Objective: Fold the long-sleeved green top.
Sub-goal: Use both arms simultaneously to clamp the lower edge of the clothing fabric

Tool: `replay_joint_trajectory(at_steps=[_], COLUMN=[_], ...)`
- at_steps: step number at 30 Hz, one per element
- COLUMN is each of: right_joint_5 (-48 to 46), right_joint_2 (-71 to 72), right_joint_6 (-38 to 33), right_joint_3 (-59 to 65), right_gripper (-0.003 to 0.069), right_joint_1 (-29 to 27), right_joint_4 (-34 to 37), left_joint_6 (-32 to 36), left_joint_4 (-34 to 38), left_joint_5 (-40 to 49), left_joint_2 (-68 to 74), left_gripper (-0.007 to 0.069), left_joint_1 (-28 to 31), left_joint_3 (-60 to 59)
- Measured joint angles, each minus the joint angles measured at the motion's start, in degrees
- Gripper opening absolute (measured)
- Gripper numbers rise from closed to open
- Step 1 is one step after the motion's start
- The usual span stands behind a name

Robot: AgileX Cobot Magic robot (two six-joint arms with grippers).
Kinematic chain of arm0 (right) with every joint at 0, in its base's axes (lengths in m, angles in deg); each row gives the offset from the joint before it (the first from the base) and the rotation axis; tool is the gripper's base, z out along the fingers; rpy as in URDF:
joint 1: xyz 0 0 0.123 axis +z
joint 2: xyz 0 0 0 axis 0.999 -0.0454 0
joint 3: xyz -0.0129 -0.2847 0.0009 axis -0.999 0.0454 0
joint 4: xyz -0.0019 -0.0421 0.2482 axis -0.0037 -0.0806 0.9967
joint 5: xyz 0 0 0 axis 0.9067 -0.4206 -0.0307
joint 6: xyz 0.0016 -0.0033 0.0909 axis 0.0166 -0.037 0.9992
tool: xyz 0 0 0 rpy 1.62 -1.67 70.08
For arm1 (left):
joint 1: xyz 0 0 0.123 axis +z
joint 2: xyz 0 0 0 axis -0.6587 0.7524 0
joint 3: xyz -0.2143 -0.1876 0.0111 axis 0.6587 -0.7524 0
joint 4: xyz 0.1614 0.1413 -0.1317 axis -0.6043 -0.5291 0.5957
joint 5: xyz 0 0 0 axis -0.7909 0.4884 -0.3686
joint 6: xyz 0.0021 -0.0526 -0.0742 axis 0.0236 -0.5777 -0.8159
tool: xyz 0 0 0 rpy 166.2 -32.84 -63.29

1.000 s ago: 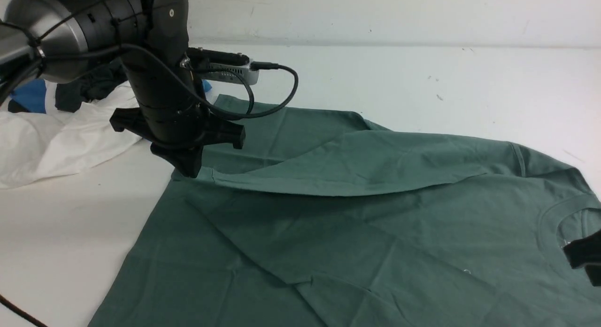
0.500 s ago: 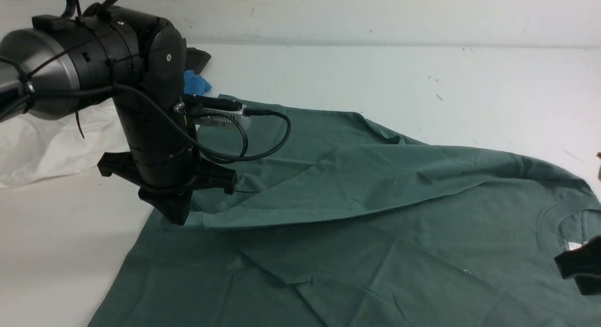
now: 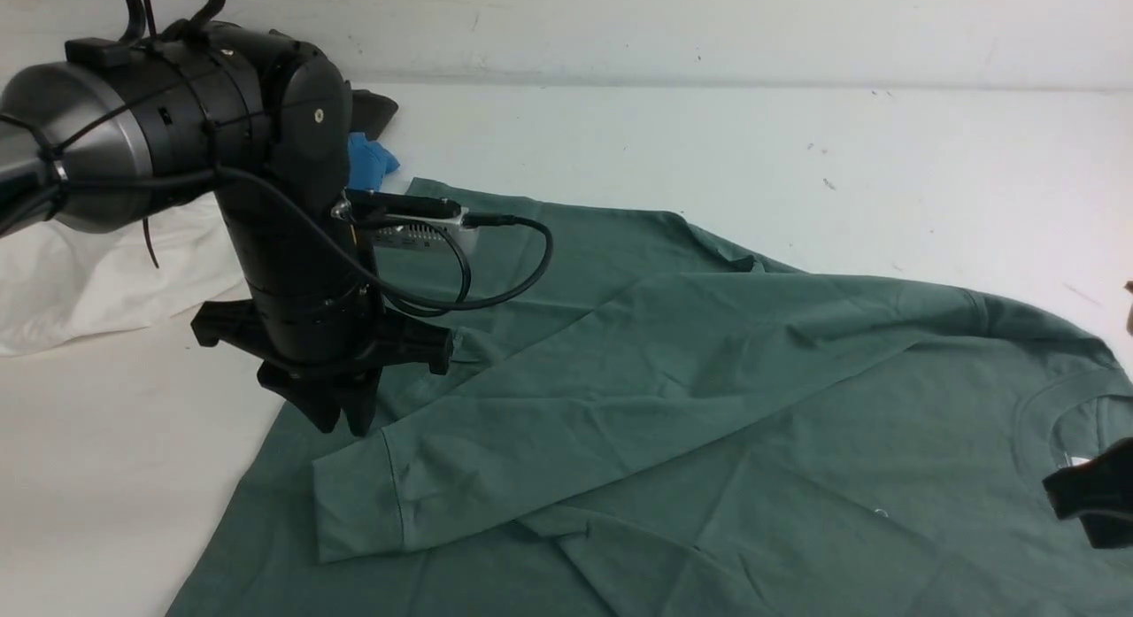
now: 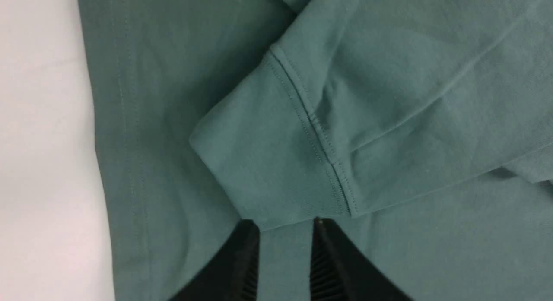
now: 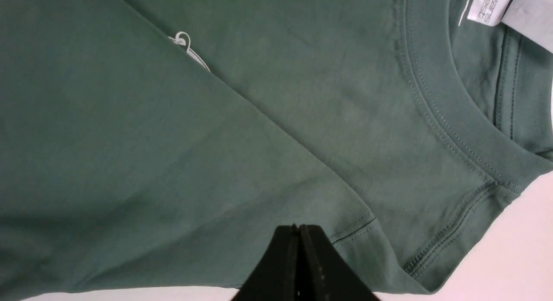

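Note:
The green long-sleeved top [image 3: 708, 440] lies spread across the table, its neck to the right and hem to the left. One sleeve lies folded diagonally over the body, and its cuff [image 3: 358, 502] [image 4: 263, 163] rests flat near the hem. My left gripper [image 3: 341, 418] [image 4: 285, 225] hovers just above and behind that cuff, open, with nothing between its fingers. My right gripper [image 3: 1093, 506] [image 5: 298, 227] is shut and empty over the shoulder area beside the ribbed collar [image 5: 449, 106] and white neck label [image 5: 490, 5].
A white garment [image 3: 97, 272] lies bunched at the far left, with blue cloth [image 3: 367, 161] and dark cloth [image 3: 372, 111] behind my left arm. Bare white table [image 3: 797, 157] stretches behind the top and at the left front.
My left gripper carried the sleeve cuff down and toward the front, then opened. The cuff dropped and now lies flat on the top's body. My right gripper barely moved.

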Motion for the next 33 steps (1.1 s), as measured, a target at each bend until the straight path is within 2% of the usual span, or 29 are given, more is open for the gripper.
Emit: replay_joint_trajectory(at_steps=[3, 7, 9, 12, 15, 20, 24, 27, 30, 33], right_joint_5=[-1.06, -3.02, -5.07, -8.52, -8.53, -9.00, -9.15, -9.23, -9.23, -9.18], right_joint_2=[-0.05, -1.48, -3.52, -9.20, -11.49, -10.19, -7.30, -5.71, -5.66, -5.66], right_joint_6=[0.00, -1.05, -2.60, -5.37, -6.95, -7.41, -7.45, -7.69, -9.17, -10.10], right_joint_3=[-2.04, -7.22, -11.57, -18.93, -20.51, -17.32, -12.85, -9.02, -6.76, -4.98], right_gripper=[-0.0009, -0.0009, -0.0009, -0.0009, -0.0009, -0.0009, -0.0009, -0.0009, -0.0009, -0.0009], right_joint_1=[0.00, -0.07, -0.08, -0.13, -0.13, -0.13, -0.13, -0.13, -0.04, 1.54], right_joint_4=[0.98, 3.34, 4.97, 7.05, 7.68, 7.45, 7.77, 9.55, 11.40, 12.05], left_joint_6=[0.04, 0.46, 1.65, 4.33, 5.39, 4.83, 2.89, 2.36, 2.37, 2.84], left_joint_4=[0.00, 0.02, -0.05, -0.05, 0.08, -1.91, -3.56, -3.62, -3.12, -2.85], left_joint_5=[0.00, 0.00, 0.00, 0.00, -0.18, -0.61, -0.94, -2.44, -4.93, -7.72], left_joint_2=[-0.59, -0.96, -0.77, -0.21, -0.75, -4.28, -9.57, -12.17, -12.26, -12.26], left_gripper=[0.0239, 0.0227, 0.0183, 0.0049, 0.0005, -0.0004, -0.0004, -0.0001, -0.0001, -0.0001], left_joint_1=[0.00, -0.47, -1.47, -3.89, -4.59, -3.59, 1.00, 8.66, 13.17, 14.61], left_joint_3=[0.00, 0.00, 0.00, 0.00, -0.82, -5.99, -14.61, -24.02, -28.28, -30.54])
